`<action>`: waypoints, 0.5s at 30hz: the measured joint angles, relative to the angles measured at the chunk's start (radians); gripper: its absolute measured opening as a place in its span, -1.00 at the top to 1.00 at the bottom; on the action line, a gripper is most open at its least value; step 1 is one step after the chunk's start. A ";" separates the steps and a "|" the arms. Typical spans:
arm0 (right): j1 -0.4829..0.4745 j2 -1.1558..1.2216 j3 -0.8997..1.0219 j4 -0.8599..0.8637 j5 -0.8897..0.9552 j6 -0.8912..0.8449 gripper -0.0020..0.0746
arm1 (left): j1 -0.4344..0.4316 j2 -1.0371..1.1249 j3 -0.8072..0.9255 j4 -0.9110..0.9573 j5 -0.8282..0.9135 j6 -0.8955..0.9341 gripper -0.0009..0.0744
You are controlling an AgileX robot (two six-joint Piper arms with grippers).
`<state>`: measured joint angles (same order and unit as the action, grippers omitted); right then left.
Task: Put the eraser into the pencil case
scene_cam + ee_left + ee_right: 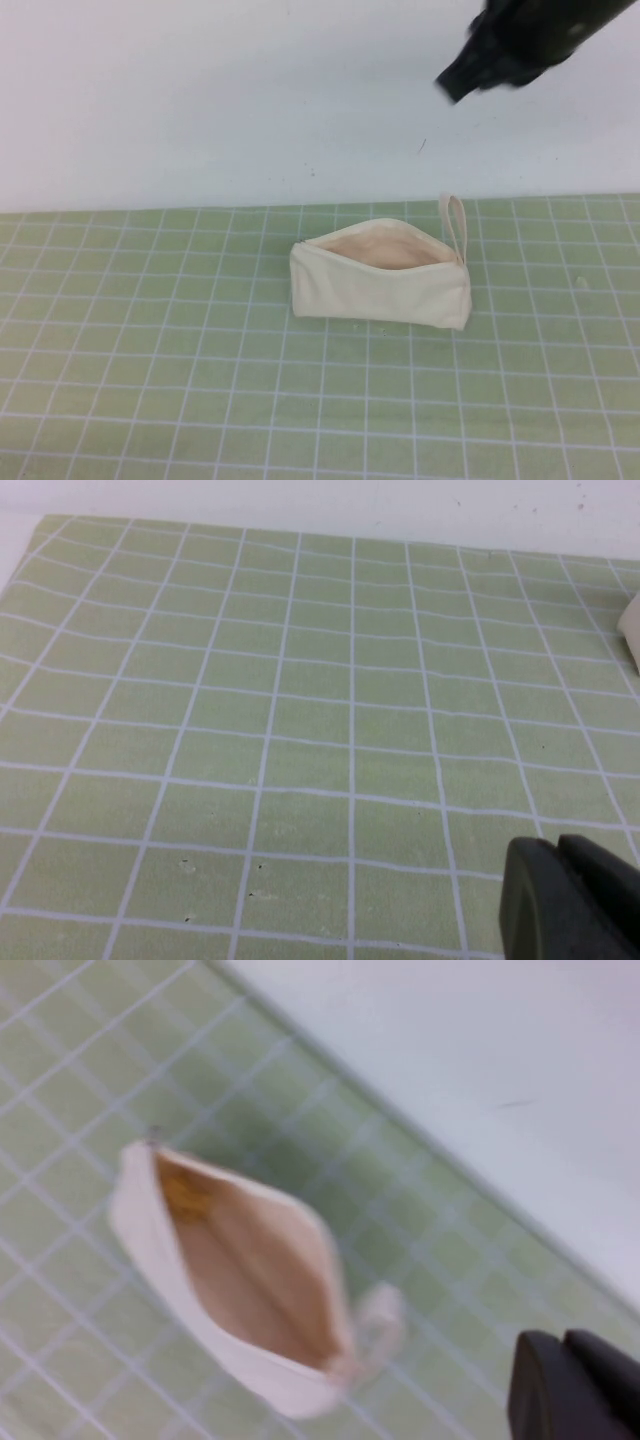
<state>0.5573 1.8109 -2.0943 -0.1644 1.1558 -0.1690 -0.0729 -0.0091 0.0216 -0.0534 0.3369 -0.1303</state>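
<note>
The eraser (187, 1198), light and stiff, lies inside the soft pencil case (380, 285). The right gripper (470, 75) hangs high above it and the left gripper (575, 900) waits low over the bench (250, 730); for both the fingers are closed.

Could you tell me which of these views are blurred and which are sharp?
High view: pencil case fairly sharp, right end effector smeared at top right. Left wrist view: green mat crisp, left end effector soft at the corner. Right wrist view: blurred throughout, the eraser a yellow smudge inside the pouch.
</note>
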 joint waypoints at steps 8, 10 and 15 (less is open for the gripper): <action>0.136 -0.271 0.130 -0.258 0.058 0.129 0.93 | 0.000 0.000 0.000 0.000 0.000 0.000 0.98; 0.168 -0.350 0.241 -0.315 0.034 0.197 0.94 | 0.000 0.000 0.000 0.000 0.000 0.000 0.98; 0.206 -0.569 0.567 -0.369 -0.149 0.364 0.94 | 0.000 0.000 0.000 0.000 0.000 0.000 0.98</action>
<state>0.7638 1.2414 -1.5272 -0.5336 1.0069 0.1951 -0.0729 -0.0091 0.0216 -0.0534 0.3369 -0.1303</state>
